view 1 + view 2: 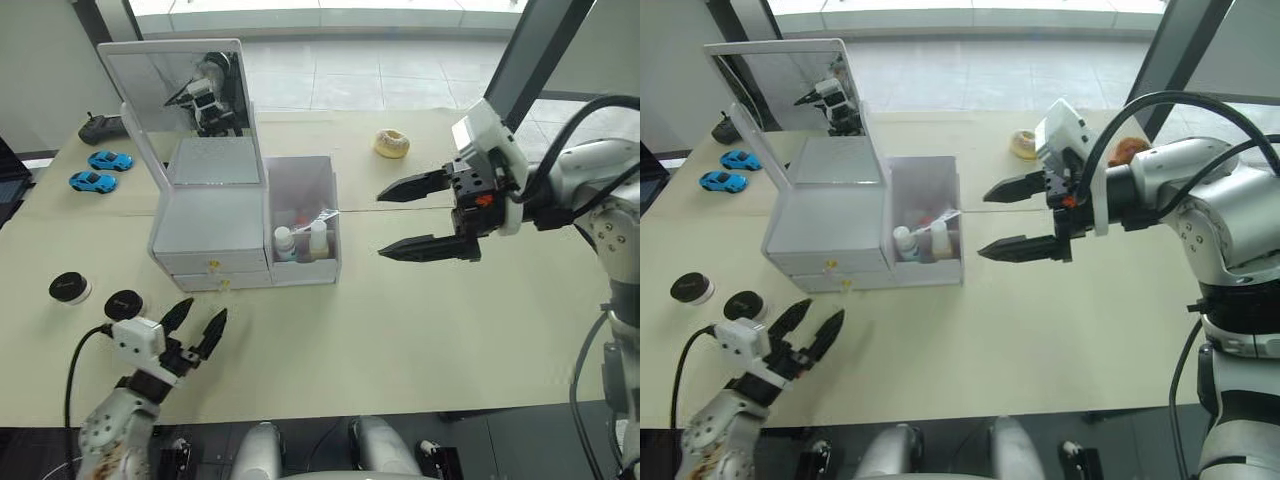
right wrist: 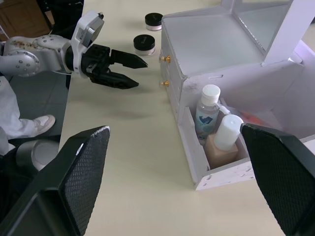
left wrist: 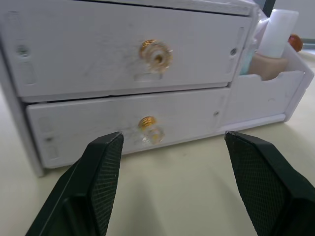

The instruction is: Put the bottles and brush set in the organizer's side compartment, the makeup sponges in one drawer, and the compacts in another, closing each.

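The white organizer [image 1: 210,215] has a raised mirror lid and two drawers, both closed, with gold knobs [image 3: 156,53]. Its side compartment [image 1: 300,185] holds a clear bottle [image 2: 206,110], a beige bottle [image 2: 224,140] and a reddish brush pack [image 1: 303,218] behind them. Two black compacts [image 1: 70,288] [image 1: 124,304] lie on the table left of the drawers. My left gripper [image 1: 200,325] is open, low over the table just in front of the lower drawer's knob [image 3: 149,127]. My right gripper [image 1: 381,224] hangs open and empty to the right of the side compartment. The makeup sponges are out of view.
Two blue toy cars [image 1: 100,170] and a dark object [image 1: 100,125] lie at the far left. A beige ring-shaped item [image 1: 391,143] sits behind the organizer to the right. The tan table [image 1: 400,330] ends close to my body.
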